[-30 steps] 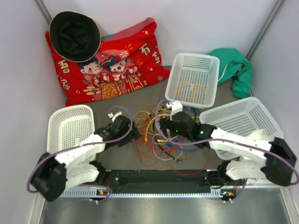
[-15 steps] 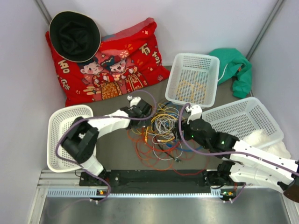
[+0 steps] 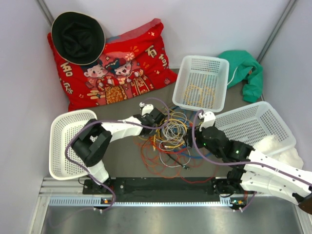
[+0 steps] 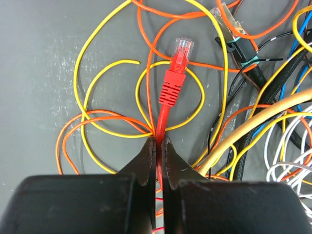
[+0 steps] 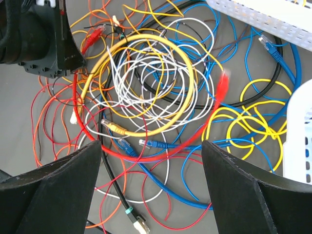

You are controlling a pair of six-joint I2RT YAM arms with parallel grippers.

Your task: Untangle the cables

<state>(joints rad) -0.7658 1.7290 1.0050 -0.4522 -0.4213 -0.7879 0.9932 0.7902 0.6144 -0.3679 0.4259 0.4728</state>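
Top cam: cables [image 3: 168,134] lie in a tangled heap on the table [image 3: 122,161], btwn the two arms. The L wrist cam best shows the left gripper [image 4: 158,146] pinched tight on a red patch cable [image 4: 171,87], just behind its plug. R wrist cam: right gripper [image 5: 151,144] spread wide above the heap, holding nothing. Vs 1 s ago, the left arm has reached out to the heap and the right has backed off it.

2 white-and-black arms [image 3: 123,127], purple hoses [image 3: 194,134]

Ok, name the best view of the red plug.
Left wrist: the red plug is large and sharp, its cable pinched in the left pincer. Right wrist shows it small beside that pincer; top view, too small to tell.
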